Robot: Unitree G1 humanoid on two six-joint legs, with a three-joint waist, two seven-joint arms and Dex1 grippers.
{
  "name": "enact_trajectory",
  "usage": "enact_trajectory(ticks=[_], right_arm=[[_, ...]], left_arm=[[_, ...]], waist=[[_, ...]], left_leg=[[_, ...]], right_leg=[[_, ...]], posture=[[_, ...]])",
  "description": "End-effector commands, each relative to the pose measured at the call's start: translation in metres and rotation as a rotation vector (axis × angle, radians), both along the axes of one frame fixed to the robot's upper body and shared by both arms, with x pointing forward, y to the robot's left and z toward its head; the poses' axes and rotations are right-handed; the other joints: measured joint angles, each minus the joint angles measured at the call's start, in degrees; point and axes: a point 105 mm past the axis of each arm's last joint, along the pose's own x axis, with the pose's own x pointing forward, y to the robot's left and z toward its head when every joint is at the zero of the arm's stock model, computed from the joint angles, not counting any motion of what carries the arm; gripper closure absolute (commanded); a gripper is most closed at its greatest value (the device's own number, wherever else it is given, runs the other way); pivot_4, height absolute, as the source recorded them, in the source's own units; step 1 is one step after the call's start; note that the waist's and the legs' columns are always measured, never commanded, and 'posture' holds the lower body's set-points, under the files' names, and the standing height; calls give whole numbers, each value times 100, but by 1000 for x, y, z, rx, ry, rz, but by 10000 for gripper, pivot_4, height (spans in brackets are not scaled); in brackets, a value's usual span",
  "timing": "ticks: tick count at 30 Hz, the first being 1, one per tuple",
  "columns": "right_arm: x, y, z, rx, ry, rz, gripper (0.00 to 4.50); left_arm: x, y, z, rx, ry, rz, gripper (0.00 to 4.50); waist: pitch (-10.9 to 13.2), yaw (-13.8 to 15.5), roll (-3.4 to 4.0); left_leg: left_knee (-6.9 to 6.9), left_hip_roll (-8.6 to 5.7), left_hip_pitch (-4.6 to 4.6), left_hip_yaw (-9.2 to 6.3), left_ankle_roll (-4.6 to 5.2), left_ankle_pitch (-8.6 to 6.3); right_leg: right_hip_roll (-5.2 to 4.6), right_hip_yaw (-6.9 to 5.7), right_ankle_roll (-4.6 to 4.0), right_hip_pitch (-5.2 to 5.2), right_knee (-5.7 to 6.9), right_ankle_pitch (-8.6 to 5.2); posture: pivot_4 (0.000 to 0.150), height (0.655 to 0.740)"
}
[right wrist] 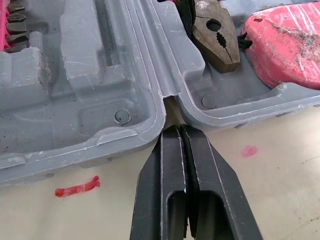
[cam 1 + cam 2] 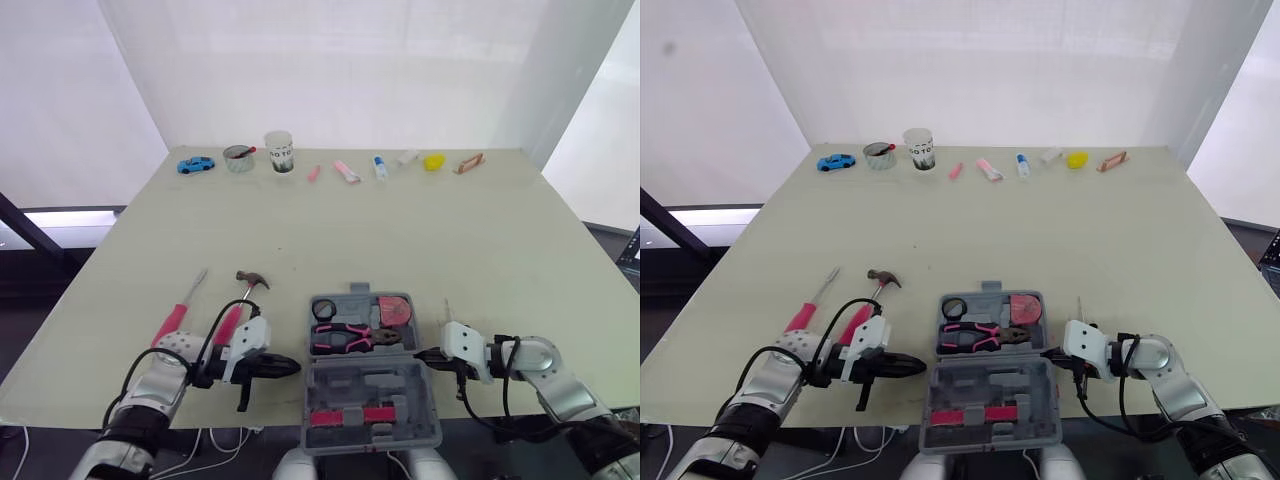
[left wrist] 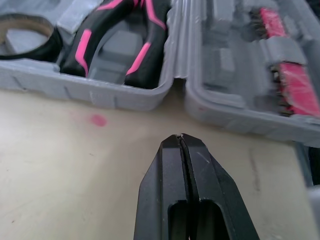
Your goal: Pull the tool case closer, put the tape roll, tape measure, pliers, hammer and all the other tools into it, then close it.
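Tool case [image 2: 340, 385] grey, unfolded | left end effector [image 3: 181, 136] pinched | right end effector [image 1: 178, 127] pinched

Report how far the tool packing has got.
Done: the tool case sits open and close, with the tape roll, pliers and tape measure inside. In hand: nothing; the left gripper and right gripper are shut, empty, flanking the case. Remaining: the hammer and screwdriver lie on the table; then closing.
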Motion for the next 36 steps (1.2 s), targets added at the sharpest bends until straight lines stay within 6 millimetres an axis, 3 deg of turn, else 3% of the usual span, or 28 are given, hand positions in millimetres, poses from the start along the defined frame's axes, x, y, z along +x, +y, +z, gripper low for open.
enact_trajectory(ticks=[1,10,18,36], right_arm=[[-1,7,5,13,-23,35,44367],[0,11,5,20,-28,35,44367],[4,17,7,49,-31,29,44367],[28,19,13,61,-84,-57,44367]], left_arm=[[5,-9,0,-7,-13,-38,45000],[14,-29,7,-76,-1,-46,45000],[15,-28,6,-67,-13,-41,45000],[46,-33,15,-68,-127,32,45000]], waist=[[0,3,0],[0,3,0],[0,-7,0],[0,-2,0]], left_leg=[[1,0,0,0,0,0],[7,0,1,-10,0,0],[10,0,1,-15,0,0],[13,-1,1,-26,0,0]], right_leg=[[0,0,1,1,0,0],[1,-6,3,10,-1,2],[2,-9,4,13,-1,3],[3,-18,5,22,-1,4]], posture=[[1500,7400],[1500,7400],[1500,7400],[1500,7400]])
